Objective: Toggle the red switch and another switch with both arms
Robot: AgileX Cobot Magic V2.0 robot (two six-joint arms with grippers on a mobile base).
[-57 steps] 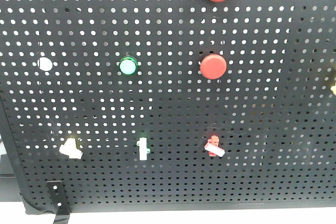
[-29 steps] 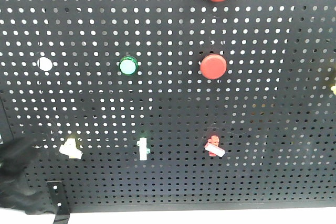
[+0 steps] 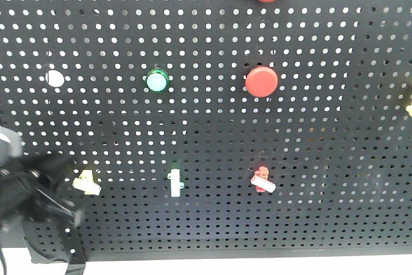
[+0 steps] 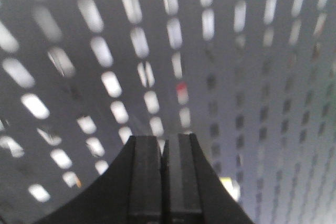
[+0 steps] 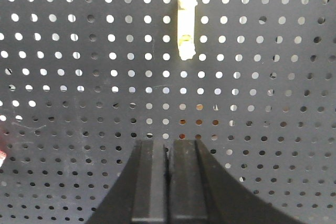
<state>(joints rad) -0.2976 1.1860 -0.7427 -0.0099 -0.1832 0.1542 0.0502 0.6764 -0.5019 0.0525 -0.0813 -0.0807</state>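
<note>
Your black left arm point(image 3: 35, 191) has moved since half a second ago and is just beside the tiny pale-yellow-based toggle point(image 3: 87, 183). The tiny red-based toggle point(image 3: 262, 179) sits well to its right. Your wrist views show the left pincer point(image 4: 163, 142) and right pincer point(image 5: 169, 145): both narrow, fingers together, empty.

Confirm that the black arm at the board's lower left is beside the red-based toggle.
Wrong toggle. The exterior front-facing view shows the black arm beside the pale yellow toggle; the red-based toggle sits far to the right, with no arm near it.
</note>
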